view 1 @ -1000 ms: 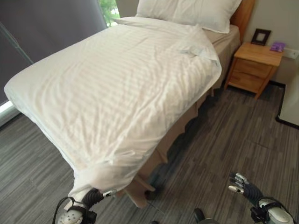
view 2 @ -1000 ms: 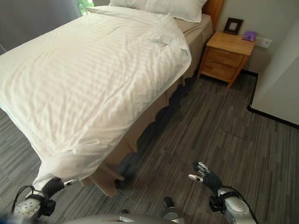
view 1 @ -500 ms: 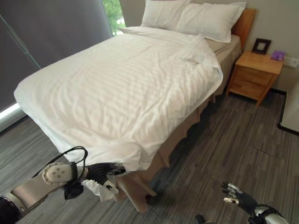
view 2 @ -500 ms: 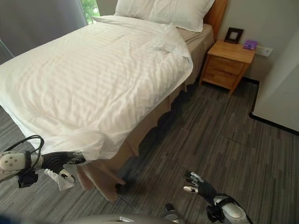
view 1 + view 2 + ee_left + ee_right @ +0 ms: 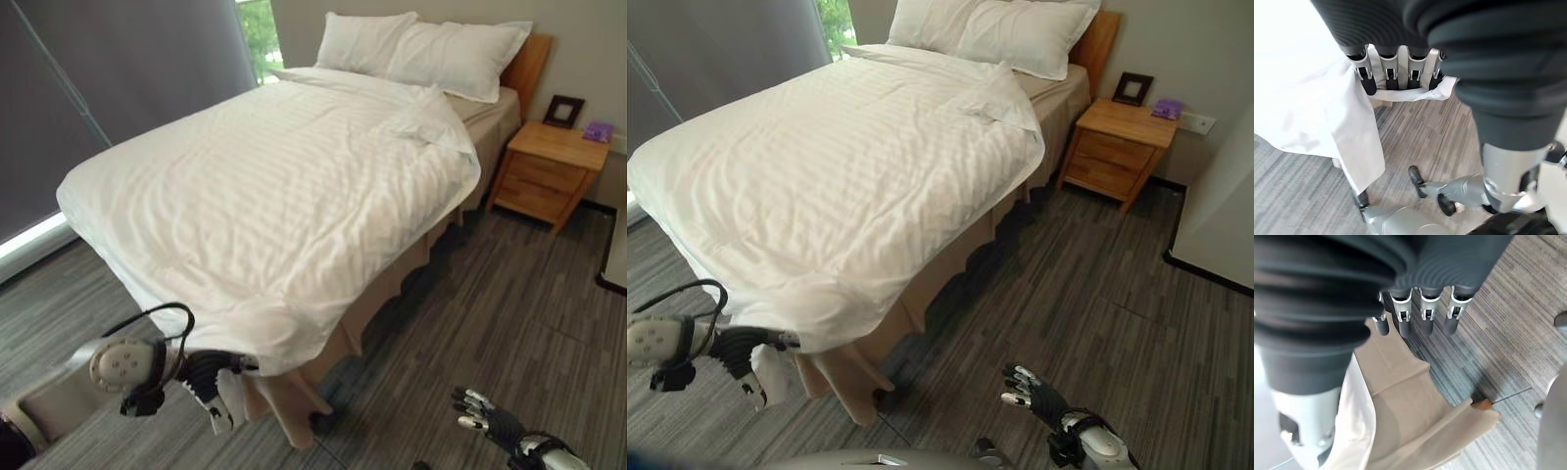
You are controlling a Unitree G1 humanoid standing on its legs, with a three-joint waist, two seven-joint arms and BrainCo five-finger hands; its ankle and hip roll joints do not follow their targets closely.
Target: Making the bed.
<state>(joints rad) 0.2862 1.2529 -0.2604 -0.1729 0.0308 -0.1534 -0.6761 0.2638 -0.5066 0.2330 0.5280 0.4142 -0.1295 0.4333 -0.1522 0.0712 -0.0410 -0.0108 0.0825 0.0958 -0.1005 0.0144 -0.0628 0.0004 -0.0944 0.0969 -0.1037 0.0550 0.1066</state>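
Note:
A white striped duvet (image 5: 274, 196) covers the bed, and two white pillows (image 5: 421, 54) lie at its head. The duvet's near corner (image 5: 231, 394) hangs off the foot of the bed. My left hand (image 5: 204, 377) is beside that corner, low at the left. In the left wrist view its fingers (image 5: 1389, 68) are straight, with their tips at a folded edge of the white cloth (image 5: 1410, 93). My right hand (image 5: 482, 418) hovers over the floor at the lower right, holding nothing, with its fingers (image 5: 1425, 313) relaxed.
A beige bed skirt (image 5: 392, 294) hangs below the duvet. At the head of the bed, to the right, stands a wooden nightstand (image 5: 549, 166) with a dark photo frame (image 5: 563, 110) and a purple item (image 5: 598, 130). A dark blind (image 5: 118, 78) covers the left wall. Grey plank flooring (image 5: 509, 313) lies to the right.
The camera has shifted, showing more of the bed's head. My left hand rose from the bottom edge, lifting the hanging duvet corner. My right hand sits lower in the picture.

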